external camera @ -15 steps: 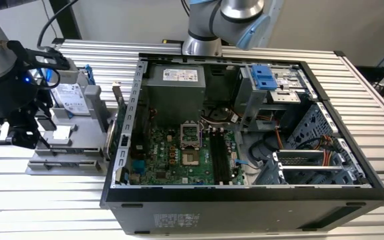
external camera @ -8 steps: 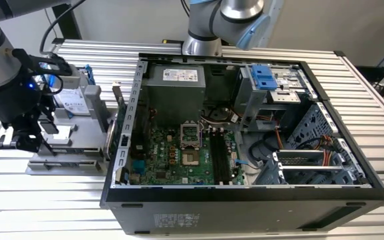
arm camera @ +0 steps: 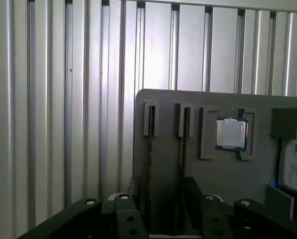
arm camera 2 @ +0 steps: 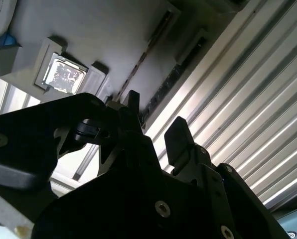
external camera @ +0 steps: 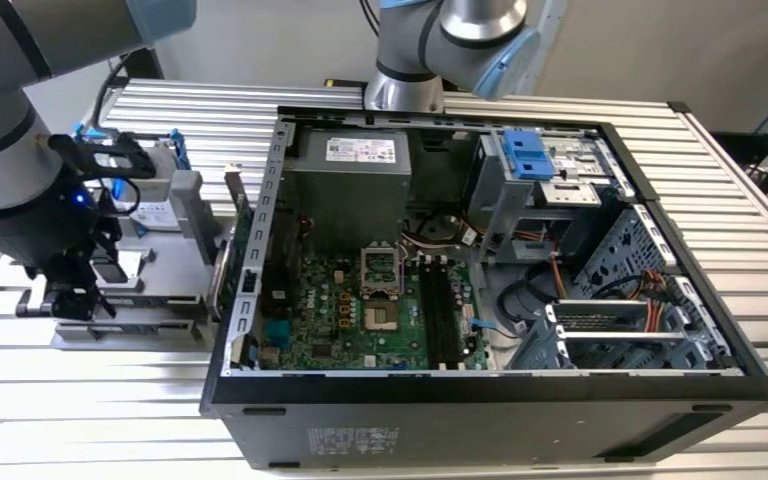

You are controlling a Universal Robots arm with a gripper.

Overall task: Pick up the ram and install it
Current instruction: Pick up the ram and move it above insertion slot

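Note:
Two ram sticks stand on edge in slots of a grey holder [arm camera: 163,104]. One ram stick [arm camera: 151,130] and the other [arm camera: 184,134] show as thin dark lines in the first wrist view. In the second wrist view they are a thin edge [arm camera 2: 147,50] and a darker one [arm camera 2: 173,79]. My gripper [arm camera: 162,191] is open, just above the holder's near end, with its black fingers [arm camera 2: 181,130] apart and nothing between them. In the exterior view the gripper [external camera: 75,300] hangs over the holder [external camera: 157,290], on the left of the computer case.
The open computer case [external camera: 244,250] fills the middle, its long black motherboard slots [external camera: 444,315] lying near the front. A processor chip [arm camera: 231,133] sits in the holder beside the sticks. A hard drive in a blue frame [external camera: 144,185] stands behind. A second arm's base [external camera: 404,85] rises behind the case.

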